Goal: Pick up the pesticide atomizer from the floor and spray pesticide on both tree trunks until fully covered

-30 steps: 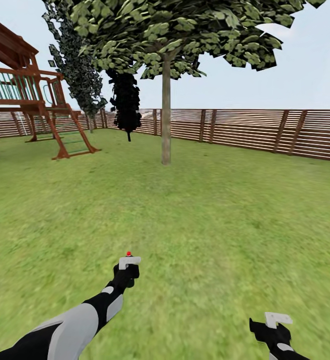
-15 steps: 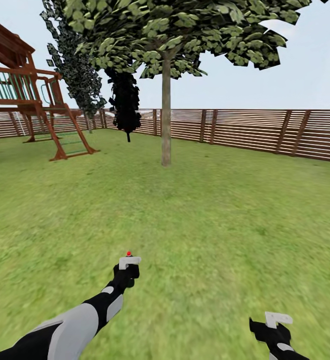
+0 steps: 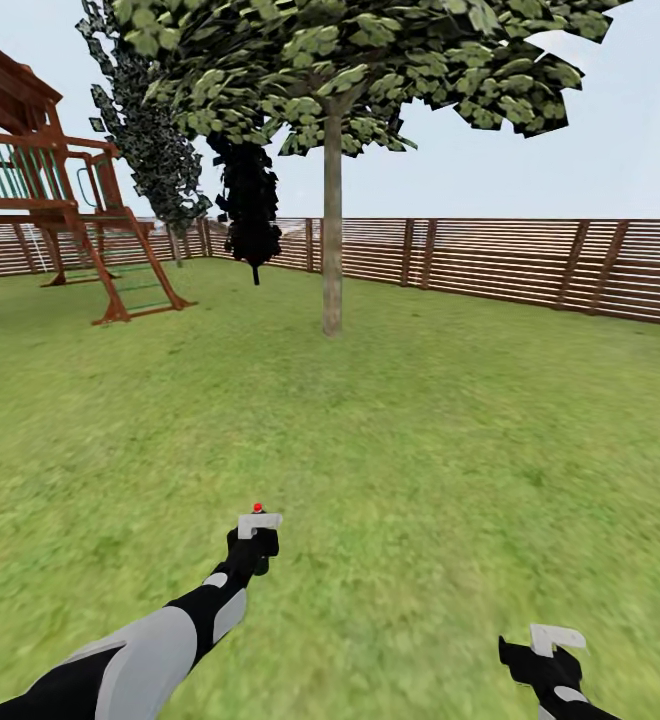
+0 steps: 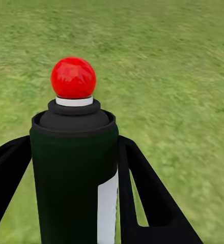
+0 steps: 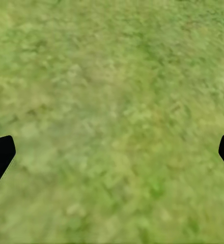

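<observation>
Head view: left gripper (image 3: 257,532) held out low over the lawn (image 3: 420,450), clenched on the spray bottle (image 3: 258,522); red knob on top, pale head just under it. Right gripper (image 3: 548,650) at the bottom right, empty. Tree (image 3: 332,60) straight ahead, well apart from both arms; bare trunk (image 3: 332,230) stands in grass just short of the slat fence (image 3: 530,262). Two dark narrow trees (image 3: 248,205) left of it near the fence. Wooden play tower (image 3: 50,200) far left.

Left wrist view: the bottle (image 4: 74,173) sits upright between the two black fingers (image 4: 142,193), both pressed against its dark body; white label strip on one side, red ball on top. Grass behind.

Right wrist view: black fingertips (image 5: 0,157) at opposite edges, spread wide, nothing between them but blurred grass (image 5: 112,117).
</observation>
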